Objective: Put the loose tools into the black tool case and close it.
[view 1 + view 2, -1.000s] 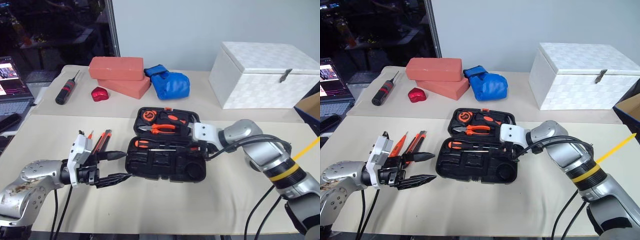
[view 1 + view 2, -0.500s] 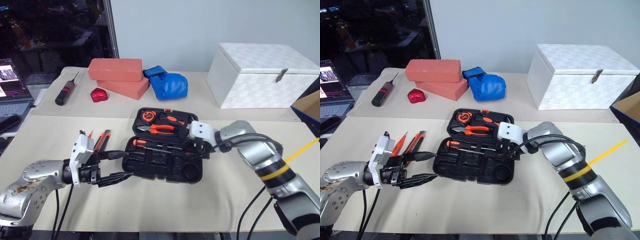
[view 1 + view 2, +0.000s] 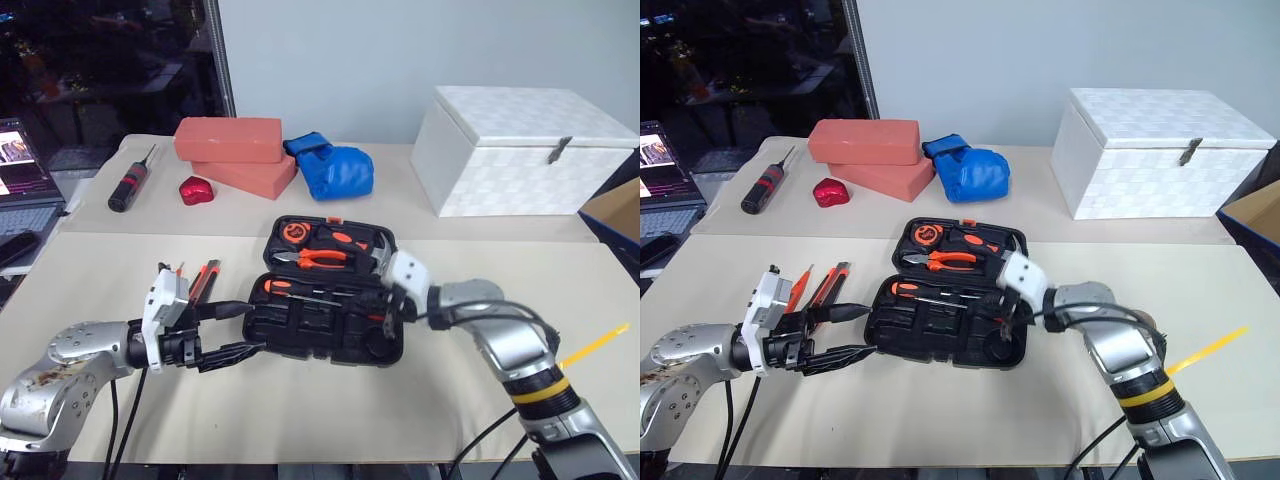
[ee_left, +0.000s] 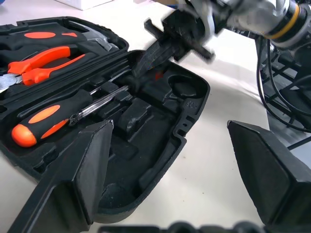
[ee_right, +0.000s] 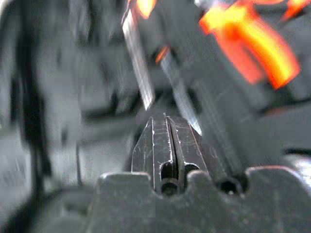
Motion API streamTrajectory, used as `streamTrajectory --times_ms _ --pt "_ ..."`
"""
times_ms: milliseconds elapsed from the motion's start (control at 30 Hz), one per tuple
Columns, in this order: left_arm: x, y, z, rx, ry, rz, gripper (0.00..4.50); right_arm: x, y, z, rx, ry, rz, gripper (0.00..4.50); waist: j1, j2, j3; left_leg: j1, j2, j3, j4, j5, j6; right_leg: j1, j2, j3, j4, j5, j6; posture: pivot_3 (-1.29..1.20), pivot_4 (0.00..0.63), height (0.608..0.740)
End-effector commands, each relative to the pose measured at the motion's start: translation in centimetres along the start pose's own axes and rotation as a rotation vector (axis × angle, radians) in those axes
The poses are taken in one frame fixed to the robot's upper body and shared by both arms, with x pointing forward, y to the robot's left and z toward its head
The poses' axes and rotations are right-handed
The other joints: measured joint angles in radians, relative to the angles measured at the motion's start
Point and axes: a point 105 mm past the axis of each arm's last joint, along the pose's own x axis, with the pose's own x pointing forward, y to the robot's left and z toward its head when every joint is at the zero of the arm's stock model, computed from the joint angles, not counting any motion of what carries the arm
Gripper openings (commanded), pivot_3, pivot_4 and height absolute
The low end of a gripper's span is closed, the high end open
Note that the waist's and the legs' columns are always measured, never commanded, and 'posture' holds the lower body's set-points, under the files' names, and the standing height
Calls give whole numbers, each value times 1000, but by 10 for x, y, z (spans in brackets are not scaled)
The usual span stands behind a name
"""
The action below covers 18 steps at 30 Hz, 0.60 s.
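In the middle of the table the black tool case lies open to receive loose tools waiting beside the spread, empty left gripper, while the right gripper, clenched on nothing, probes its slots.

light: even, bright indoor | shadows: soft, faint | right wrist view: heavily blurred | head views: sharp

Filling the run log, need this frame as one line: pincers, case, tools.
left pincer: open, beside case | right pincer: shut, empty, tips in open black tool case | loose tools: on table, left of case
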Motion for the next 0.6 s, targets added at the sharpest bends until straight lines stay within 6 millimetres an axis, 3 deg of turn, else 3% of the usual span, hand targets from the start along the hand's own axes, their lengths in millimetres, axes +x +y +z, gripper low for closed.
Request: streamTrajectory --times_ms 33,167,267,433,600 --pt "-7 8 9 43 -23 108 4030 -4 6 -27 -67 75 4 28 0 -1 -1 2 0 0 0 0 0 2 0 0 0 0 0 0 150 736" --pt "-17 30 12 74 -67 334 4030 -25 -8 27 9 -251 -108 28 9 -1 0 6 0 0 0 0 0 7 -1 0 -1 -1 0 0 150 736" --pt "-36 57 4 51 -3 599 4030 -49 -1 61 127 -437 -20 28 15 -1 0 5 0 0 0 0 0 7 -1 0 -1 0 1 0 150 736" --pt "-60 83 2 -68 5 836 4030 -75 23 76 143 -472 62 1438 24 -2 0 6 0 -2 0 0 0 9 0 -1 -1 0 3 0 150 736" --pt "-88 106 -14 -138 105 1018 4030 -90 30 78 143 -442 62 3175 26 -2 1 7 0 -1 0 0 0 9 -1 -1 -2 -1 1 0 150 736"
